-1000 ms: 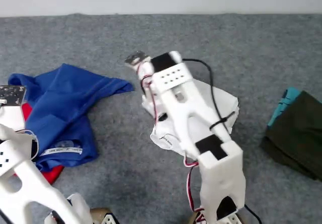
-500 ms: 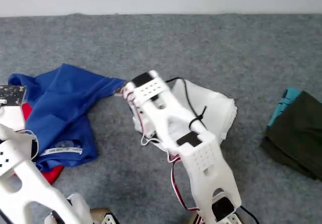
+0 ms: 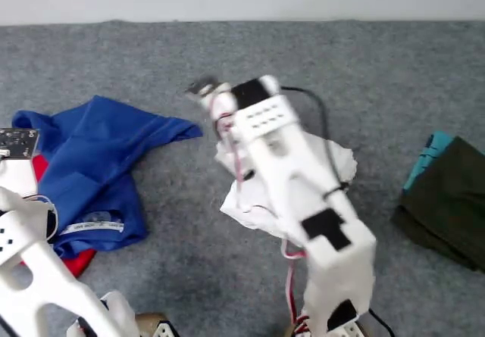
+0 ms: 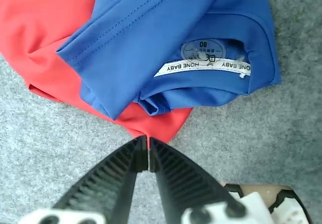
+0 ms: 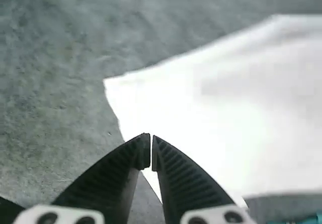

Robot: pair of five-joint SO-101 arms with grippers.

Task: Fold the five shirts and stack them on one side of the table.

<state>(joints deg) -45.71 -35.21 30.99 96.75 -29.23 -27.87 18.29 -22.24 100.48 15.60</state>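
A white shirt (image 3: 333, 163) lies crumpled at the table's middle, partly under my right arm (image 3: 280, 155). In the right wrist view the right gripper (image 5: 147, 139) is shut, and it hangs over the near edge of the white shirt (image 5: 221, 98) with no cloth visibly between its fingers. At the left, a blue shirt (image 3: 91, 163) is heaped on a red shirt (image 3: 76, 261). My left arm (image 3: 23, 238) stands beside them. The left gripper (image 4: 148, 144) is shut, its tips right at a corner of the red shirt (image 4: 40, 43), under the blue shirt (image 4: 166, 38).
A dark shirt (image 3: 447, 201) lies folded over a teal one (image 3: 428, 155) at the table's right edge. Bare grey felt (image 3: 318, 57) runs along the far side up to a pale wall. The arm bases stand at the near edge.
My right arm swung left over the blue shirt's edge, then back right and farther out. The white shirt's outline shifted a little. The left arm stayed still.
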